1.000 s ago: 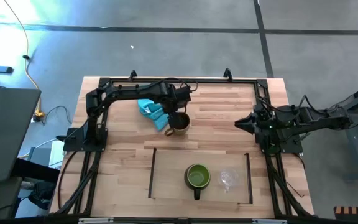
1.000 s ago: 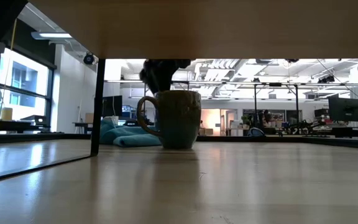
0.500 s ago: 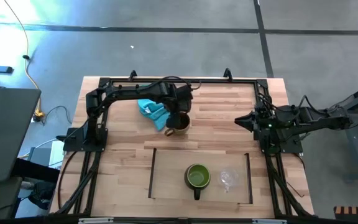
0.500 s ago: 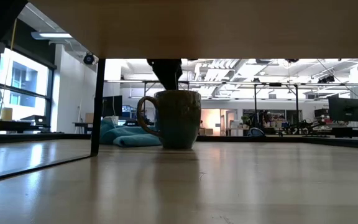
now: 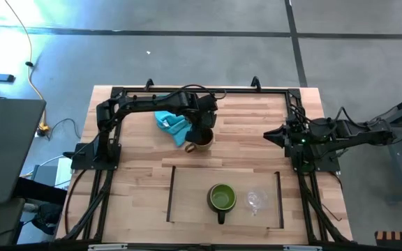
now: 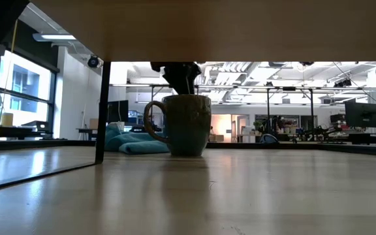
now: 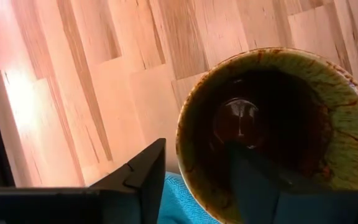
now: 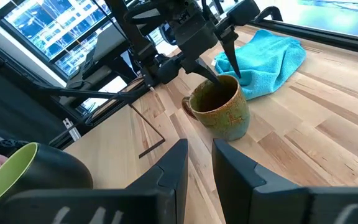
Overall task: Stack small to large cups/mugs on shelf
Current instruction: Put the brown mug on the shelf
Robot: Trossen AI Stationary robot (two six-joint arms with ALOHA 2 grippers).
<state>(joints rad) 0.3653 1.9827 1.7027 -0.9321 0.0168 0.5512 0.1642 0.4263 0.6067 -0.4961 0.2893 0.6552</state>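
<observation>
Left end effector (image 5: 199, 130) is down over the brown glazed handled mug (image 5: 200, 137), one finger (image 7: 257, 180) inside the bowl, the other (image 7: 143, 177) outside the wall, straddling the rim with a gap on each side, so nothing is gripped yet. The risk: a one-wall pinch is thin purchase, and the mug could swing or slip on the lift. The crumpled turquoise cloth (image 5: 170, 125) lies touching the mug, and could snag under the outer finger. The arm reaches in from the surface's left edge, wrist bent steeply down. On the pale wooden shelf board (image 5: 187, 199) wait the green handled mug (image 5: 222, 199) and, just beside it, the small clear glass cup (image 5: 257, 202). The right end effector (image 5: 269, 138) is parked at the right side, fingers slightly parted, holding nothing.
</observation>
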